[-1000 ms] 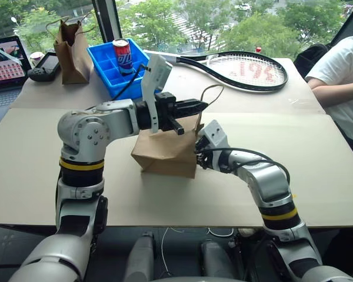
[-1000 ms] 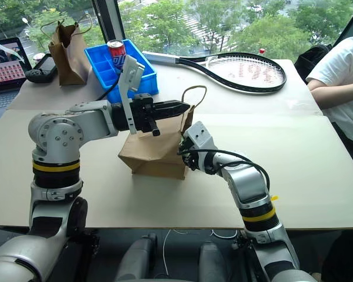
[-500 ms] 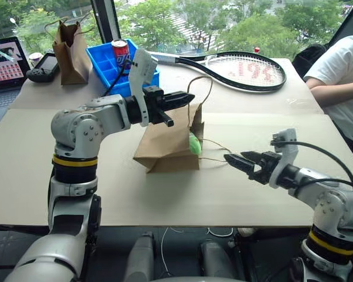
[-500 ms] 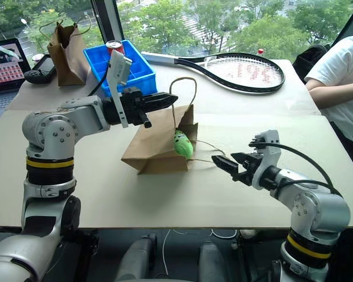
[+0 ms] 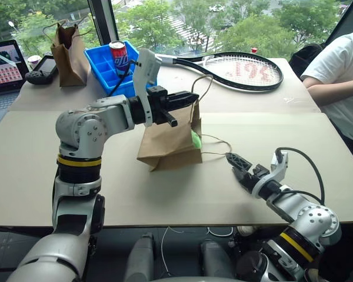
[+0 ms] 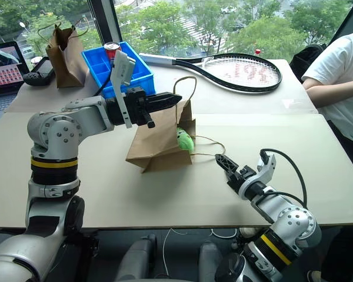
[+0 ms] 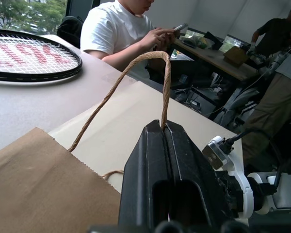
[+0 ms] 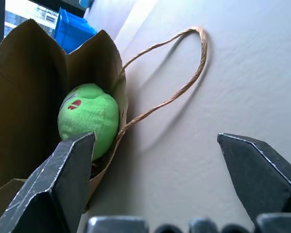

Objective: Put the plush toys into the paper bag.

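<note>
Head cameras
Paper bags: I count two. The wide light-brown paper bag [image 5: 170,144] lies tipped on the cardboard table [image 5: 165,194], mouth toward my right arm. A narrower darker bag [image 5: 70,40] stands upright at the far left.
Plush toys: I count one, the green plush toy [image 6: 184,140], sitting in the bag's mouth. I cannot see a red one.
Twine handles: two. One loop is raised at my left gripper [image 5: 185,98]; the other loop [image 5: 215,145] lies flat on the table beside the mouth.
Left gripper: fingers pressed together, pinching the raised loop above the bag.
Right gripper [image 5: 236,163]: fingers spread wide, nothing in them, low over the table, apart from the bag, pointing toward it.
Other items: one tennis racket [image 5: 235,69], one blue bin [image 5: 115,64] with one red can [image 5: 119,56] in it, one laptop [image 5: 3,70], one dark handheld device [image 5: 42,67].
Persons: one at the table's right edge, white sleeve [image 5: 341,64].

Left wrist camera
Handle: one twine loop [image 7: 150,73] rising from between my closed fingers, running down to the bag's edge [image 7: 43,184].
Persons: three, one in a white shirt [image 7: 116,31] with a phone, one further off in a dark top, one partly cut off at the right edge in brown trousers.

Right wrist camera
Fingers: two, set far apart, empty.
Toy: the green plush just inside the bag's open mouth, touching its wall.
Loose loop: one, flat on the table.
</note>
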